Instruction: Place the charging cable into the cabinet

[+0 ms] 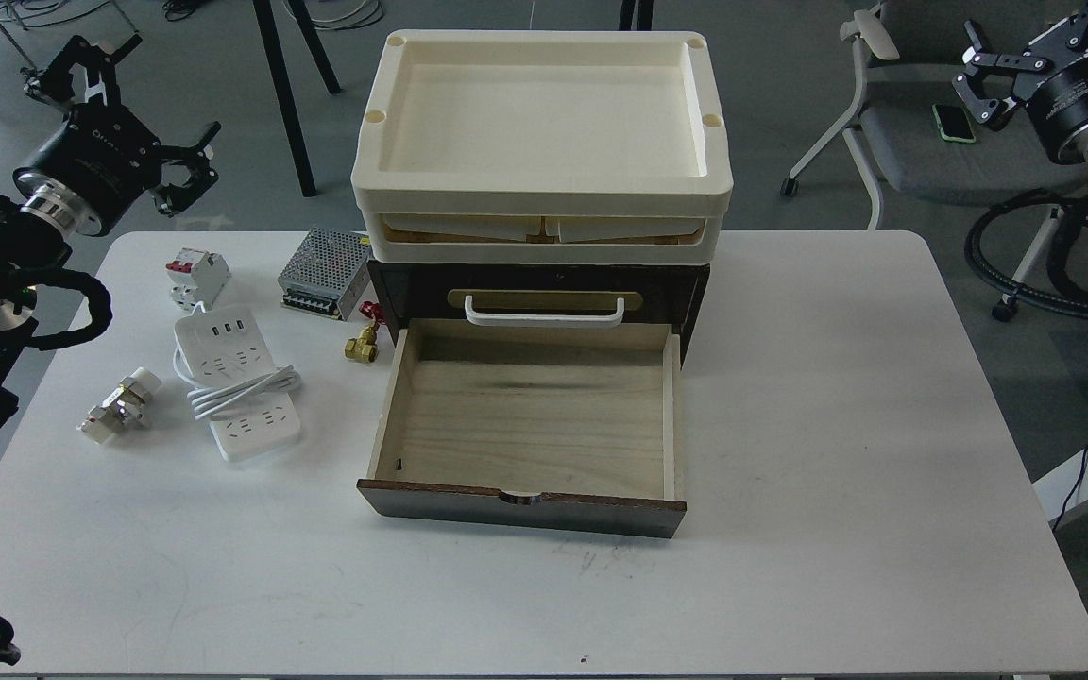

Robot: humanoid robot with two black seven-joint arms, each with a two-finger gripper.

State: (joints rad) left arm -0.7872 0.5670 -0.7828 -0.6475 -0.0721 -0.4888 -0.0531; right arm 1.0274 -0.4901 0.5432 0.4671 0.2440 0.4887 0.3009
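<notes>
The charging cable [237,389], a flat white power strip with its cord coiled round the middle, lies on the white table [837,425] left of the cabinet. The dark-brown cabinet [695,293] stands at the table's centre back. Its lower drawer [530,416] is pulled out toward me, and the pale wood inside holds nothing. A white bar handle [544,312] marks the shut drawer above. My left gripper [171,90] hangs open above the table's far left corner, well behind the cable. My right gripper [1016,52] is open at the upper right, off the table.
A cream plastic tray [544,203] sits on top of the cabinet. Near the cable lie a white-and-red circuit breaker [196,277], a silver mesh power supply [325,272], a brass valve [363,342] and a small white fitting [121,404]. A chair [931,151] stands behind the table's right side.
</notes>
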